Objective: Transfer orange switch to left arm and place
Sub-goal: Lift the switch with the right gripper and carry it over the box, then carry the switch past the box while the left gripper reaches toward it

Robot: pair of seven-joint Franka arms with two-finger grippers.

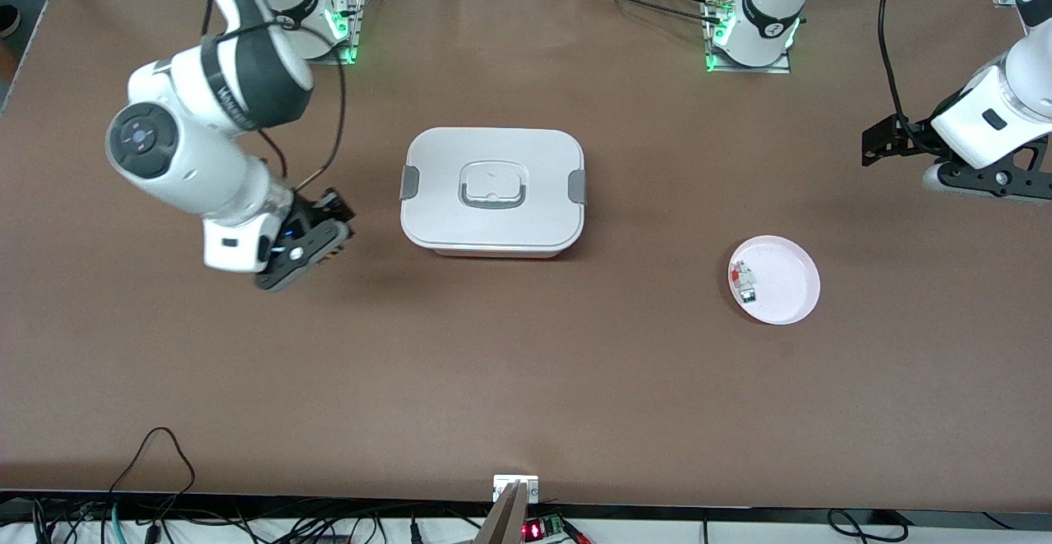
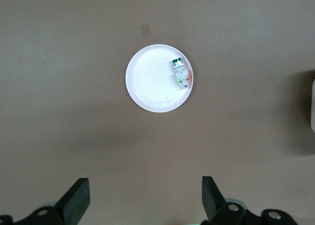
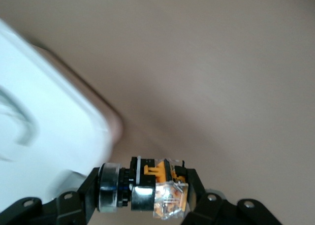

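Two arms share this job, and only the right gripper (image 1: 316, 240) is loaded: clamped on the switch (image 3: 147, 188), it hangs over bare table just beside the box (image 1: 493, 191), toward the right arm's end. A low, straight carry could clip the box's rounded corner and knock the switch loose, since the grip looks slight. Open table nearer the camera than the box offers a clear detour. Well away from the box, the left gripper (image 2: 145, 200) waits with jaws spread wide, the plate (image 1: 793, 297) holding small parts below it.
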